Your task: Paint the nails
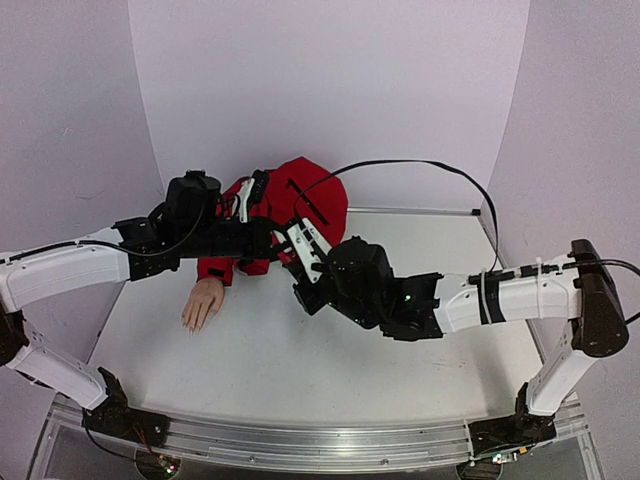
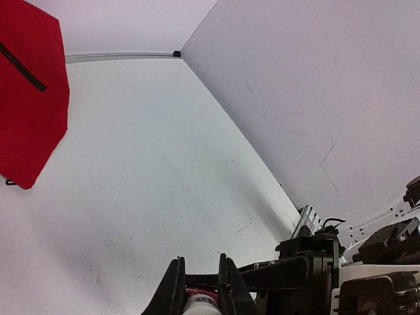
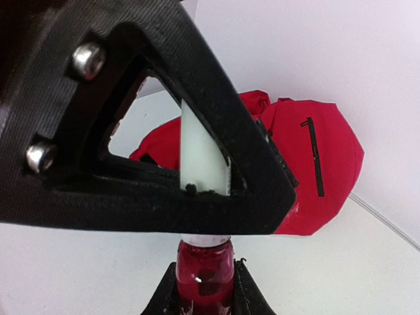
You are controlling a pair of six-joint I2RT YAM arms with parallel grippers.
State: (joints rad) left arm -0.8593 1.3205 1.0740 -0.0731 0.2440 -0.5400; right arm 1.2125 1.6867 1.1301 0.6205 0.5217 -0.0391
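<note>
The right gripper is clamped shut on the red glass body of a small polish bottle. In the right wrist view, the cap shows through the open frame of the left gripper's near finger. The bottle's red glass body hangs straight below the cap, upright.

The left gripper is closed on the tall white cap. Its two black fingers press it from either side, and the left wrist view shows a sliver of pink and white between the fingertips. The pictures do not show whether the cap is screwed down or loosened.

From above, the two grippers meet nose to nose over the far middle of the table. They are just in front of a red jacket heaped against the back wall.

A red sleeve runs from the jacket under the left arm towards the left. A beige mannequin hand comes out of its cuff and lies flat on the table, with its fingers pointing at the near edge. The nails sit at those fingertips, left of both grippers and apart from them. They are too small in the top view to tell their colour. A black cable arcs over the jacket to the right arm.
</note>
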